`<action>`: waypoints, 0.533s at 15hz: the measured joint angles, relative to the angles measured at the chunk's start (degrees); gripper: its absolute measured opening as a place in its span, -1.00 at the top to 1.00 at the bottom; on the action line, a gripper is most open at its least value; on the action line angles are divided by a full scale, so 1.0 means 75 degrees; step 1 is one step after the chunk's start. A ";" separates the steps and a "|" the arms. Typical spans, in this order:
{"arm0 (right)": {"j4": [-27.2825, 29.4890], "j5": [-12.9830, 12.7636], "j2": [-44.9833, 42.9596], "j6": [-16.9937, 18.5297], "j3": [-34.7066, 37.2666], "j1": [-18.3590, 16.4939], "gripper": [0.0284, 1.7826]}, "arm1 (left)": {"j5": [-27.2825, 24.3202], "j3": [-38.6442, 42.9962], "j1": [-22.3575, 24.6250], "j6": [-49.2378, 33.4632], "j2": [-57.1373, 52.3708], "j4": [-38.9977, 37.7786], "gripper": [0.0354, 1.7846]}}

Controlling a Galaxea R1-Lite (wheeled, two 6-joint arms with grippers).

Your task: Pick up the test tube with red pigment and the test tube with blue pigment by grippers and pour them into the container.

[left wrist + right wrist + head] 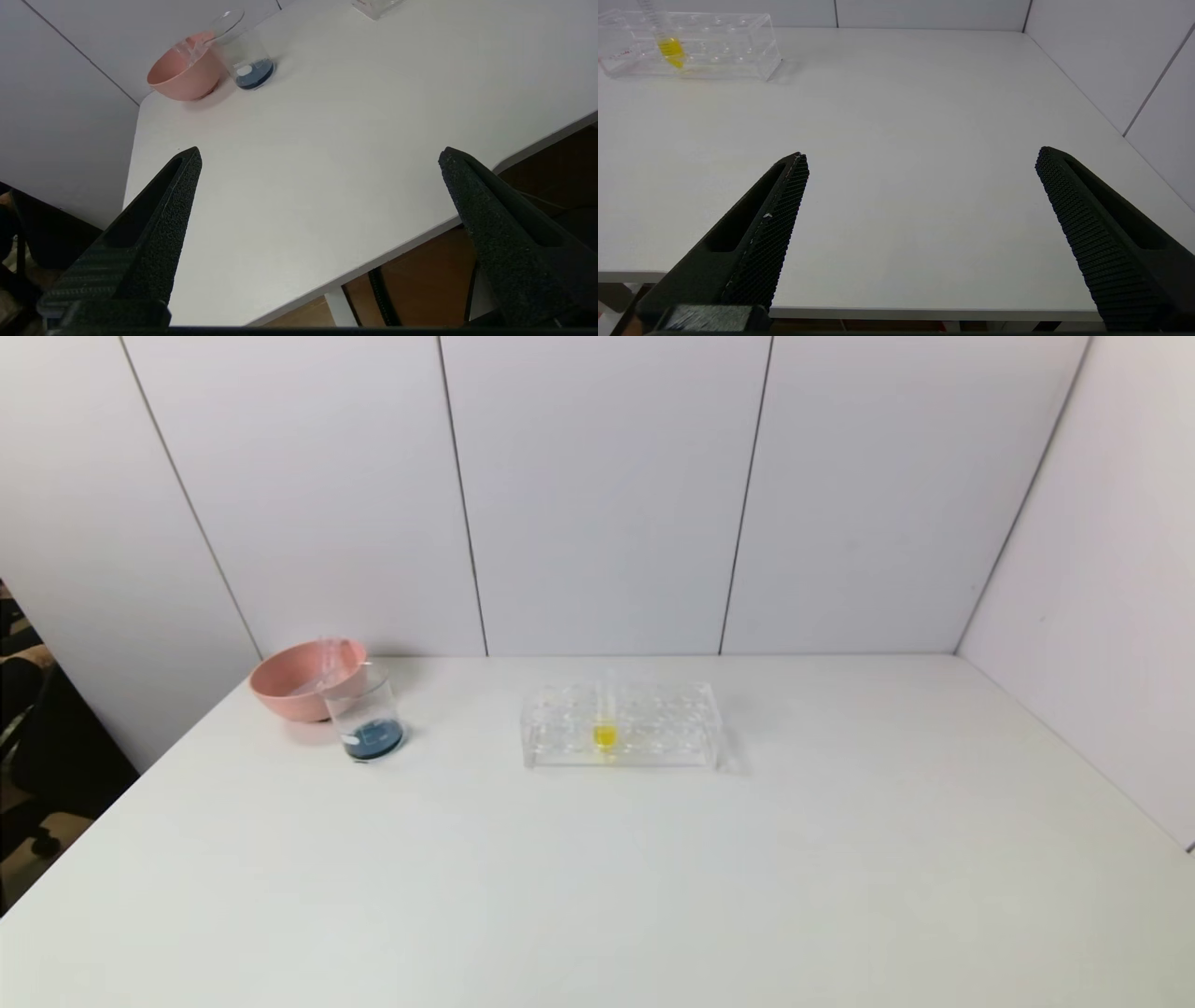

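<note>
White table (653, 877) backed by pale wall panels, container (366, 721) with dark blue liquid set touching pink bowl (297, 683), clear tubes leaned in bowl, yellow-tipped tube (605, 733) kept in rack (621, 726), left gripper (317, 158) and right gripper (920, 161) held wide open, empty, at table's near edge.

Lab bench: tube rack (621, 726), beaker (366, 717).

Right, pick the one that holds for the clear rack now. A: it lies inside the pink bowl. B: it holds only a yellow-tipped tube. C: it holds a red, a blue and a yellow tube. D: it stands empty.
B: the clear rack holds just one tube, the yellow-tipped tube; no red or blue tube stands in it.
</note>
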 joint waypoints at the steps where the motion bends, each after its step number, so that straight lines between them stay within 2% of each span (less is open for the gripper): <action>1: 0.0000 0.0000 0.0000 -0.0003 0.0000 0.0000 -0.99 | 0.0031 0.0519 -0.0010 -0.0192 -0.0187 -0.0367 -0.99; 3: 0.0000 0.0000 0.0000 0.0002 0.0000 0.0000 -0.99 | 0.0522 0.1255 -0.0021 -0.1113 -0.0429 -0.1079 -0.99; 6: 0.0000 -0.0003 0.0000 0.0000 0.0000 0.0000 -0.99 | 0.1835 0.1777 -0.0018 -0.3161 -0.0562 -0.1559 -0.99; 8: 0.0000 -0.0003 0.0000 0.0000 0.0000 0.0000 -0.99 | 0.2102 0.1926 -0.0018 -0.3612 -0.0584 -0.1720 -0.99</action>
